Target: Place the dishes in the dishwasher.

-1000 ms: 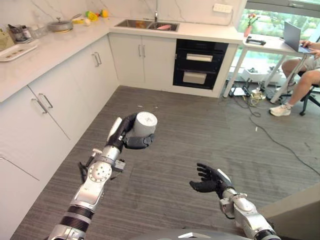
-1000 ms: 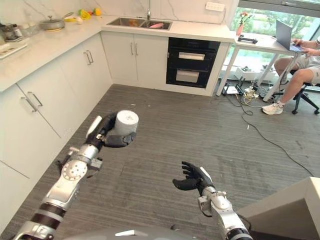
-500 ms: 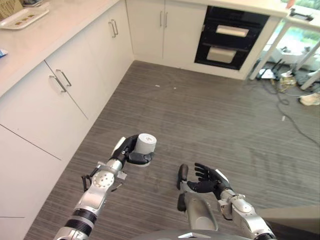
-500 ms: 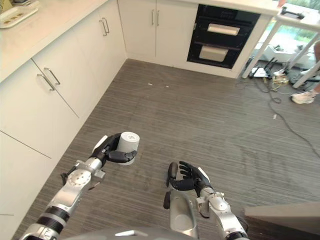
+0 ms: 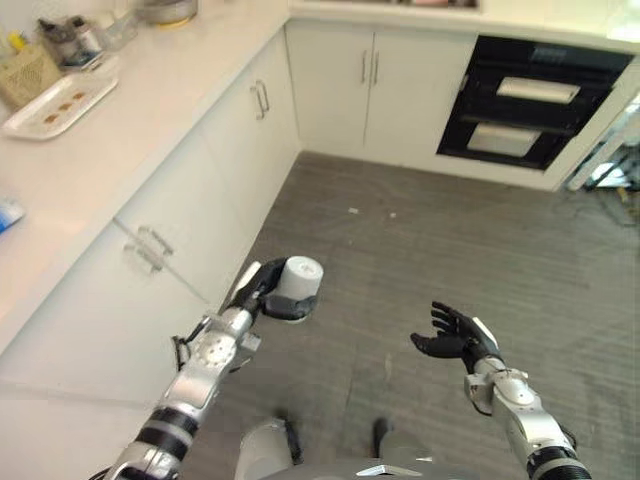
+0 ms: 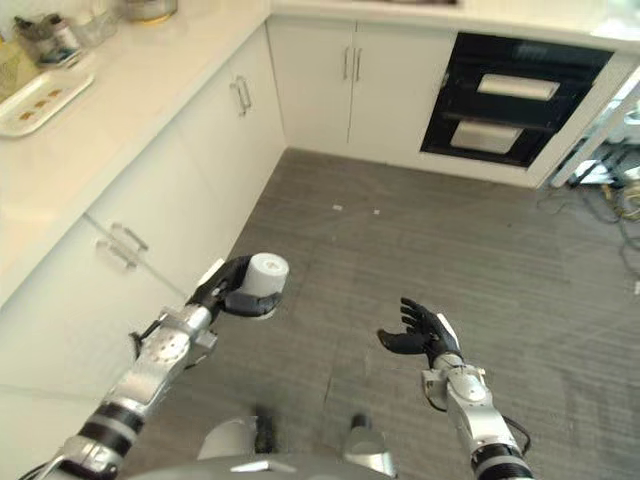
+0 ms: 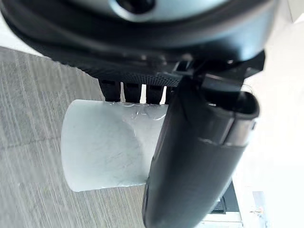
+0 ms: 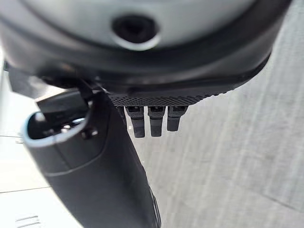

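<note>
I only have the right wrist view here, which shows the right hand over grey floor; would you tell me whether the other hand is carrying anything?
Observer: Yes, the left hand has its fingers and thumb curled round a pale grey cup.
Operator: Is the cup upright?
Observer: It is tipped; its flat round end faces up toward the head camera.
Operator: Where is it relative to the cabinets?
Observer: Over the floor, beside the white cabinets on the robot's left. The black built-in appliance stands ahead to the right.

Left robot hand [image 5: 262, 293] curled, gripping; right robot hand [image 5: 455, 340] relaxed, empty.
</note>
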You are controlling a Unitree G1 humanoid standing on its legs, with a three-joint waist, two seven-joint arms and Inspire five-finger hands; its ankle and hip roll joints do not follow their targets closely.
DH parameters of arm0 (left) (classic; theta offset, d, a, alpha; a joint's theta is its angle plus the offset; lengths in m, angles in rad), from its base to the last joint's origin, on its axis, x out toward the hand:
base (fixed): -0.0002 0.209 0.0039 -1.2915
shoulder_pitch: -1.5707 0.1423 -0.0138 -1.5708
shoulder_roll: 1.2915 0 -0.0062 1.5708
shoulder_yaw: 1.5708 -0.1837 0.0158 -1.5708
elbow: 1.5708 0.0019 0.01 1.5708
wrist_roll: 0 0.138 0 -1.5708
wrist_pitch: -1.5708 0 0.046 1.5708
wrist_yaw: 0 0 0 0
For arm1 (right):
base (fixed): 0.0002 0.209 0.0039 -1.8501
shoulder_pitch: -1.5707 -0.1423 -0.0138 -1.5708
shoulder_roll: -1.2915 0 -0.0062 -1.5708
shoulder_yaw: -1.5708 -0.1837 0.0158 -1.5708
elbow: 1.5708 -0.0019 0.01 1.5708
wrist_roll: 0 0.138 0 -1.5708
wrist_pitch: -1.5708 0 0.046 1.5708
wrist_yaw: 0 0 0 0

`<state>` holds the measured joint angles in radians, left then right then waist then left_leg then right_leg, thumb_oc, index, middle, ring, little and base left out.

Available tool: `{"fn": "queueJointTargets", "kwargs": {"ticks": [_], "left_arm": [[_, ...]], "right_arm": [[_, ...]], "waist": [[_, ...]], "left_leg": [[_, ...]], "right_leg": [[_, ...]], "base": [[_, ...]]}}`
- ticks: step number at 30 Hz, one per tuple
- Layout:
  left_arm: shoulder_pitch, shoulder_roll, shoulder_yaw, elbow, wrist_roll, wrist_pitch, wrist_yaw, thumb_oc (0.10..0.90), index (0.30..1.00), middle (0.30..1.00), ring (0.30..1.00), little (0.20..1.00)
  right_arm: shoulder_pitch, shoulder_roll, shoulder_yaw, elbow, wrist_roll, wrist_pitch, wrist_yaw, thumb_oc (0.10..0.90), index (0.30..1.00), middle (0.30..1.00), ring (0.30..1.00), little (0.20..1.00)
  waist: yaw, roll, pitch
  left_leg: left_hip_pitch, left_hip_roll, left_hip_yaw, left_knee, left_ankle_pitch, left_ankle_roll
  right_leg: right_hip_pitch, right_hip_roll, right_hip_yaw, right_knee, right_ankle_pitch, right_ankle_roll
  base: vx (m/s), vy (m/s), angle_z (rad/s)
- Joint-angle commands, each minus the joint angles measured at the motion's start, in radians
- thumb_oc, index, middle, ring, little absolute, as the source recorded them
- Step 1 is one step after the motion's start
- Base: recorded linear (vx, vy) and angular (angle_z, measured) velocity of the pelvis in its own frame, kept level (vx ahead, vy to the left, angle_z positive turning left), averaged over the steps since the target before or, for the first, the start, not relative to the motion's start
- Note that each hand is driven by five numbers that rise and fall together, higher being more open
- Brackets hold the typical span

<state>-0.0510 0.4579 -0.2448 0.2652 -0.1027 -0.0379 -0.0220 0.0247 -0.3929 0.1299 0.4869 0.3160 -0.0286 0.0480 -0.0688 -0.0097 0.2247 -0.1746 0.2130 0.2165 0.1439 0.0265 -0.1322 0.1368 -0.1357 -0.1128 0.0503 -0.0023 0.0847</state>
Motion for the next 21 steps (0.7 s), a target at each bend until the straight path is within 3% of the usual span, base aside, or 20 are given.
{"fn": "queueJointTargets", "kwargs": {"ticks": [1,2,4,5,7,11,12,13,14,18,19,20,21], "left_arm": [[-0.019,0.07,0.066,-0.164,0.064,-0.078,0.015,0.4,0.3,0.3,0.3,0.3],[-0.02,0.07,0.066,-0.164,0.063,-0.078,0.015,0.4,0.3,0.3,0.3,0.3],[-0.034,0.066,0.075,-0.155,0.08,-0.08,0.013,0.4,0.3,0.3,0.3,0.3],[-0.042,0.077,0.072,-0.149,0.087,-0.079,0.014,0.4,0.3,0.3,0.3,0.3],[-0.044,0.08,0.077,-0.148,0.087,-0.077,0.016,0.4,0.3,0.3,0.3,0.3],[-0.043,0.08,0.077,-0.148,0.087,-0.077,0.016,0.4,0.3,0.3,0.3,0.3],[-0.043,0.082,0.099,-0.151,0.089,-0.101,0.024,0.4,0.3,0.3,0.3,0.3],[-0.059,0.074,0.1,-0.137,0.094,-0.106,0.027,0.4,0.3,0.3,0.3,0.3],[-0.08,0.061,0.104,-0.121,0.112,-0.108,0.039,0.4,0.3,0.3,0.3,0.3],[-0.107,0.035,0.091,-0.1,0.121,-0.118,0.039,0.4,0.3,0.3,0.3,0.3],[-0.095,0.02,0.093,-0.097,0.111,-0.12,0.044,0.4,0.3,0.3,0.3,0.3],[-0.095,0.019,0.093,-0.098,0.111,-0.121,0.044,0.4,0.3,0.3,0.3,0.3],[-0.097,-0.002,0.08,-0.078,0.083,-0.117,0.056,0.4,0.3,0.3,0.3,0.3]], "right_arm": [[-0.022,-0.008,0.046,-0.093,-0.012,-0.059,0.045,0.8,0.9,0.9,0.9,0.9],[-0.022,-0.008,0.045,-0.094,-0.012,-0.058,0.045,0.8,0.9,0.9,0.9,0.9],[-0.024,0.011,0.044,-0.105,-0.018,-0.06,0.051,0.8,0.9,0.9,0.9,0.9],[-0.032,0.03,0.053,-0.114,-0.028,-0.053,0.058,0.8,0.9,0.9,0.9,0.9],[-0.042,0.035,0.06,-0.115,-0.036,-0.046,0.063,0.8,0.9,0.9,0.9,0.9],[-0.042,0.035,0.061,-0.115,-0.036,-0.046,0.063,0.8,0.9,0.9,0.9,0.9],[-0.048,0.026,0.065,-0.124,-0.037,-0.047,0.07,0.8,0.9,0.9,0.9,0.9],[-0.043,0.022,0.067,-0.132,-0.035,-0.049,0.072,0.8,0.9,0.9,0.9,0.9],[-0.048,0.017,0.073,-0.148,-0.04,-0.049,0.076,0.8,0.9,0.9,0.9,0.9],[-0.04,0.0,0.072,-0.179,-0.058,-0.047,0.078,0.8,0.9,0.9,0.9,0.9],[-0.046,-0.01,0.074,-0.192,-0.057,-0.047,0.077,0.8,0.9,0.9,0.9,0.9],[-0.046,-0.011,0.074,-0.193,-0.056,-0.046,0.077,0.8,0.9,0.9,0.9,0.9],[-0.054,-0.022,0.085,-0.197,-0.056,-0.045,0.068,0.8,0.9,0.9,0.9,0.9]], "waist": [[-0.011,0.025,-0.071],[-0.009,0.025,-0.073],[-0.02,0.032,-0.065],[-0.038,0.048,-0.064],[-0.039,0.054,-0.062],[-0.038,0.049,-0.062],[-0.067,0.068,-0.096],[-0.073,0.072,-0.101],[-0.074,0.071,-0.094],[-0.063,0.068,-0.099],[-0.06,0.057,-0.105],[-0.062,0.059,-0.103],[-0.063,0.059,-0.099]], "left_leg": [[0.14,-0.067,-0.046,-0.046,0.027,0.051],[0.136,-0.068,-0.045,-0.046,0.03,0.053],[0.202,-0.138,0.013,-0.069,-0.03,0.117],[0.257,-0.172,0.026,-0.084,-0.072,0.147],[0.277,-0.188,0.053,-0.1,-0.072,0.165],[0.28,-0.194,0.054,-0.1,-0.075,0.166],[0.382,-0.211,0.075,-0.11,-0.164,0.122],[0.404,-0.201,0.086,-0.117,-0.182,0.102],[0.43,-0.198,0.114,-0.121,-0.198,0.082],[0.452,-0.201,0.123,-0.081,-0.239,0.066],[0.447,-0.197,0.098,0.063,-0.227,0.037],[0.442,-0.191,0.097,0.076,-0.232,0.033],[0.393,-0.161,0.07,0.261,-0.113,-0.023]], "right_leg": [[-0.028,0.013,-0.127,0.31,-0.131,0.027],[-0.035,0.011,-0.125,0.315,-0.13,0.028],[-0.151,-0.135,-0.174,0.632,0.072,0.085],[-0.207,-0.182,-0.206,0.768,0.132,0.113],[-0.259,-0.213,-0.231,0.805,0.134,0.111],[-0.263,-0.219,-0.225,0.813,0.129,0.115],[-0.309,-0.203,-0.345,0.277,0.044,0.106],[-0.304,-0.194,-0.375,0.094,0.065,0.11],[-0.341,-0.223,-0.433,-0.045,0.093,0.125],[-0.332,-0.22,-0.483,-0.083,0.099,0.122],[-0.291,-0.209,-0.468,-0.044,0.117,0.106],[-0.29,-0.208,-0.469,-0.042,0.113,0.104],[-0.251,-0.172,-0.425,-0.007,0.101,0.081]], "base": [[0.59,0.075,-1.69],[0.45,0.175,-1.5],[0.54,0.304,-0.84],[0.53,0.27,-0.34],[0.3,0.113,-0.21],[0.27,-0.056,-0.08],[1.1,-0.399,0.31],[1.32,-0.558,-0.28],[0.42,-0.305,-0.64],[0.47,-0.33,-0.43],[0.38,-0.283,-0.18],[0.7,-0.518,-0.12],[0.31,-0.265,-0.04]]}}
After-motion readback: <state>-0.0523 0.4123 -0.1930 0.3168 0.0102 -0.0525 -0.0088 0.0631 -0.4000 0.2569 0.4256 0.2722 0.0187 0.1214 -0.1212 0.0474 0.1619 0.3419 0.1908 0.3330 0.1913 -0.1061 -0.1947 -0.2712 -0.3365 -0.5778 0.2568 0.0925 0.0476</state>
